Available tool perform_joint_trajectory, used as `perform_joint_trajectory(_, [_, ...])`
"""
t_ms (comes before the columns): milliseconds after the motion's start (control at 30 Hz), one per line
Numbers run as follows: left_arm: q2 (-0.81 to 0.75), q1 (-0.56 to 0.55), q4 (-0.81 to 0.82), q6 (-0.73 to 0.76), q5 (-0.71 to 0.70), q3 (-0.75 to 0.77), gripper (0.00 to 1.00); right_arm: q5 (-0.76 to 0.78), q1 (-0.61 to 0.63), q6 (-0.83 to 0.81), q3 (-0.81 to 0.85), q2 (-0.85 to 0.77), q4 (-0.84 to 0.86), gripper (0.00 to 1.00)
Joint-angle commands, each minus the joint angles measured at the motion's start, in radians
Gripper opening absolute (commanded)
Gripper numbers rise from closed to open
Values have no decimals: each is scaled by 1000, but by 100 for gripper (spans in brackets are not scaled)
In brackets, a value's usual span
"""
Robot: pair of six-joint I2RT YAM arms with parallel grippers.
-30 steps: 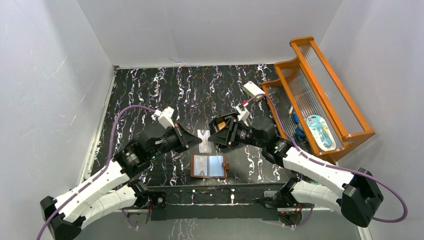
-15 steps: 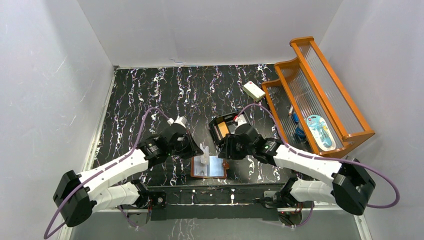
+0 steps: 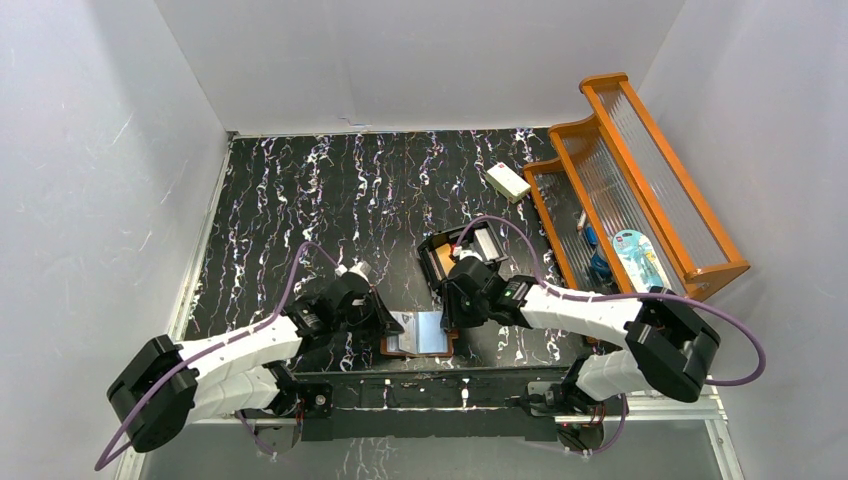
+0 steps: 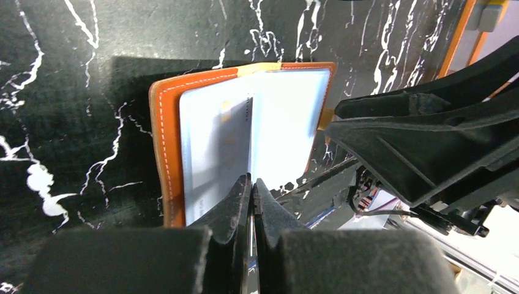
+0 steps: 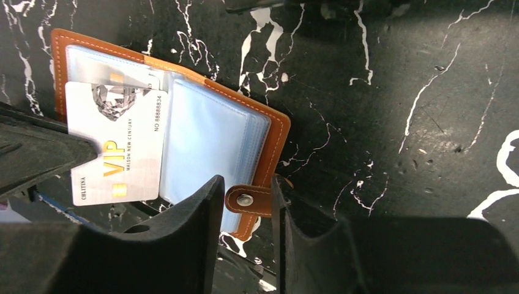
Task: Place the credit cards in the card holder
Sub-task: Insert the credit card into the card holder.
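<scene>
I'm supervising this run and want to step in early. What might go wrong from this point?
1. The left gripper pinches the white card edge-on over the card holder. It may skid across the pale pockets rather than enter one.
2. The right gripper stands open astride the snap tab, so the holder looks unclamped and may slide when pushed.

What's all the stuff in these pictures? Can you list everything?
card holder: one, brown with pale blue slots, open at the table's near edge
VIP card: one, white, over the holder's left page
black box: one, mid-table
white block: one, red mark, beside the rack
wooden rack: one, orange-brown, right side
packaged item: one, light blue, in the rack
table: one, black with white veins
left claw: shut on the VIP card
right claw: open, straddling the holder's snap tab
</scene>
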Motion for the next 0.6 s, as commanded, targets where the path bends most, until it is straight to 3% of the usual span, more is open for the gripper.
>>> perform_joint_trajectory(0, [13,-4,74,9,20,-7,0,47,13,-16,29,7,11,40])
perform_joint_trajectory(267, [36,-4,162,19,51,-71,0,57,14,-7,2,31,21,26])
perform_joint_trajectory(567, [12,-4,218,93,21,-117,0,52,17,3,-23,61,47,22])
